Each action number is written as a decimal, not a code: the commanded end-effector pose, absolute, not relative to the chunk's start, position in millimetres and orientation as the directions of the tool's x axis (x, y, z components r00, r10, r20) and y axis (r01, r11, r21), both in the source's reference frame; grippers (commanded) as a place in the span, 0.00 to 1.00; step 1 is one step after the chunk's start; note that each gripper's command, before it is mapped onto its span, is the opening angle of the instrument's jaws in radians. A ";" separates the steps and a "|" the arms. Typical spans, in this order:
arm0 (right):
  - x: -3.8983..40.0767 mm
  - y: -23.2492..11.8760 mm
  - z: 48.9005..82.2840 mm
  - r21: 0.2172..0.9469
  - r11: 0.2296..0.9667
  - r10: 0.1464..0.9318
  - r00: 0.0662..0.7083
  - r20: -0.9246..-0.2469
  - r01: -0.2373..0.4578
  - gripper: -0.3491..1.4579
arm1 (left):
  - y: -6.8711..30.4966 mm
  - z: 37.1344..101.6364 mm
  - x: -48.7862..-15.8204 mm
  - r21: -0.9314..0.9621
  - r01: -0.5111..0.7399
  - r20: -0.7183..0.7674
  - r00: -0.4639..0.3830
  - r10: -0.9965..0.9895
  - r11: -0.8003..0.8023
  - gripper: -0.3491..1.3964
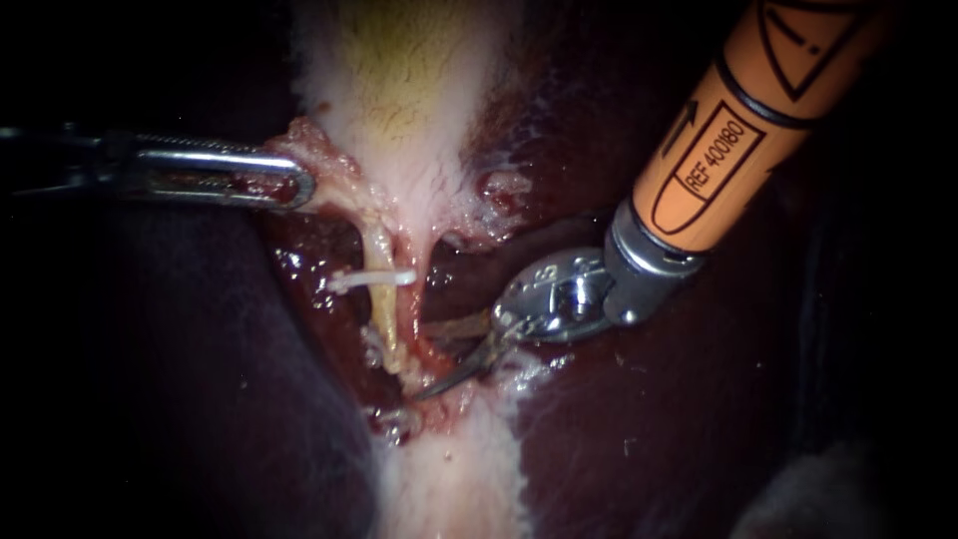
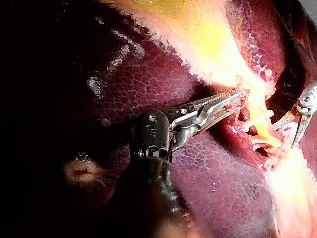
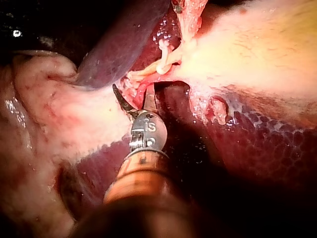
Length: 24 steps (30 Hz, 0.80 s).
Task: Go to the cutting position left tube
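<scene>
Now | left instrument pincer grips tissue | right instrument pincer agape | clips: endoscope 1, left-wrist 1

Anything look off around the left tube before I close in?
Nothing stands out. The white clip sits across the left tube, the left instrument grips tissue above it, and the right instrument sits beside the tube, blades open.

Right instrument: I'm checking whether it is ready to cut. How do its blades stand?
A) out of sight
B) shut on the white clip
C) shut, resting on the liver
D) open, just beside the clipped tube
D: the right instrument shows a clear gap between its blades, with the tips just short of the tube, below the white clip.
</scene>
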<state>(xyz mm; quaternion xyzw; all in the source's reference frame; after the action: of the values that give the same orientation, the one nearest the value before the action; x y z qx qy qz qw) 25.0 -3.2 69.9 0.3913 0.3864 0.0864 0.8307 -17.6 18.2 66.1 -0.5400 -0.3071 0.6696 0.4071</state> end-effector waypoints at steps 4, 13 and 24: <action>24.9 -3.0 70.1 0.717 0.679 0.446 0.686 -0.574 0.159 0.85 | 18.2 66.1 -17.6 -0.851 -0.214 -0.473 -0.086 0.877 -0.480 0.00; 24.4 -2.9 70.2 0.719 0.678 0.449 0.687 -0.572 0.156 0.90 | 18.2 66.1 -17.6 -0.851 -0.214 -0.473 -0.086 0.877 -0.480 0.00; 20.6 -1.7 70.9 0.715 0.687 0.462 0.680 -0.569 0.131 0.93 | 18.3 66.2 -17.6 -0.851 -0.213 -0.473 -0.086 0.877 -0.480 0.00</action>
<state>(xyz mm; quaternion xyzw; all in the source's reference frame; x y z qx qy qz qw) 20.4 -1.6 70.9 0.3819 0.3874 0.0999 0.8332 -17.6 18.3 66.2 -0.5398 -0.3069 0.6698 0.4072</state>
